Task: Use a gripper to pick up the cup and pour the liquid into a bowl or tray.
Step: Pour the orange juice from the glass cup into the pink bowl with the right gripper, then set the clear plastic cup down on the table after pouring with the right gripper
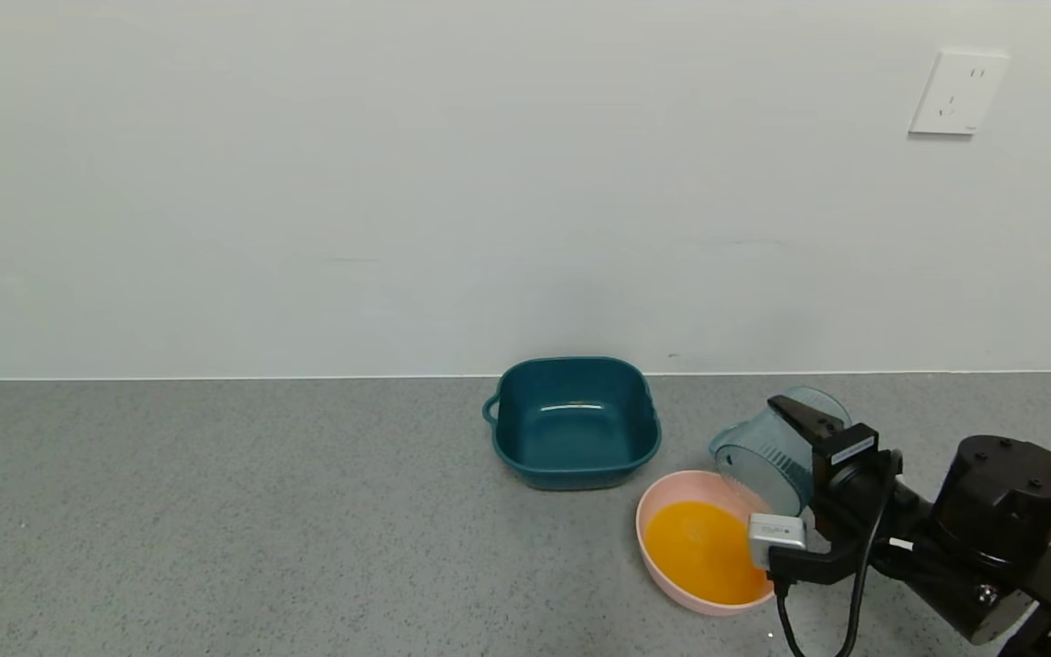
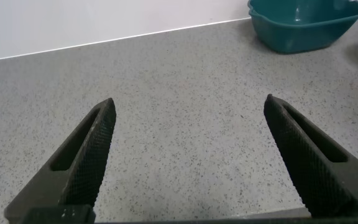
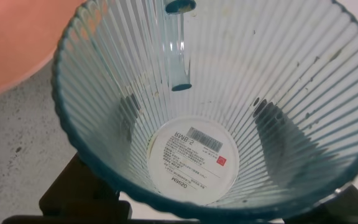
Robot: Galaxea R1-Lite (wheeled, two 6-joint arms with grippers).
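Observation:
My right gripper (image 1: 795,493) is shut on the ribbed blue-grey cup (image 1: 767,456) and holds it tipped on its side, mouth toward the left, over the far right rim of the pink bowl (image 1: 649,538). The orange liquid (image 1: 703,552) lies in the bowl. In the right wrist view the cup (image 3: 229,81) looks empty, its label showing through the base, with the fingers (image 3: 73,186) dark on either side and the bowl (image 3: 17,43) beside it. My left gripper (image 2: 188,109) is open and empty above bare counter, out of the head view.
A dark teal square tub (image 1: 571,429) stands empty just behind and left of the bowl, near the wall; it also shows in the left wrist view (image 2: 303,25). The grey speckled counter stretches to the left. A wall socket (image 1: 957,93) sits high on the right.

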